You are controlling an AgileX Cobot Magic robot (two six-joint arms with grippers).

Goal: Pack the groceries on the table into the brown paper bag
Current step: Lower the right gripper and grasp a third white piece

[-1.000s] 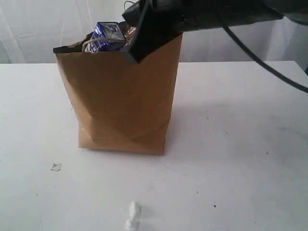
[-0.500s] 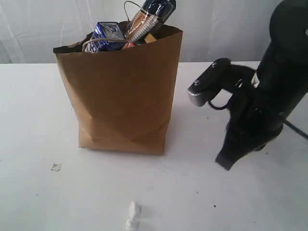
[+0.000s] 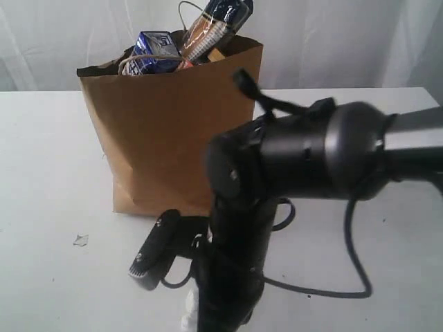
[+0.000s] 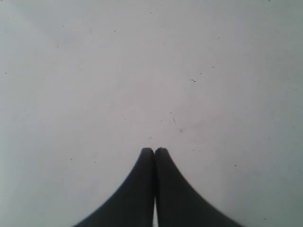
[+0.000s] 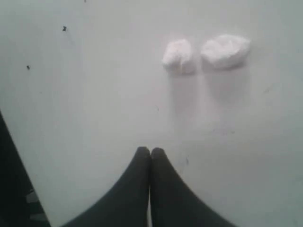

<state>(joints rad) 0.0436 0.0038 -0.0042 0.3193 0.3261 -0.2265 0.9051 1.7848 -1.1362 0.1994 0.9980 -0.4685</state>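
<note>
Right arm low over near edge of table; right gripper jaws pressed together, empty, two white lumps near tips. Left gripper jaws together too, empty, above table. Behind, bag upright toward far edge; carton, spaghetti packet poking out top

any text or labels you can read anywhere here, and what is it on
Nothing is legible.
small blue-white carton: white print on its blue face, too blurred to read.
flat blue-orange spaghetti packet: label too blurred to read.
brown paper bag: no print on the side shown.
table: no text in either wrist view.
</note>
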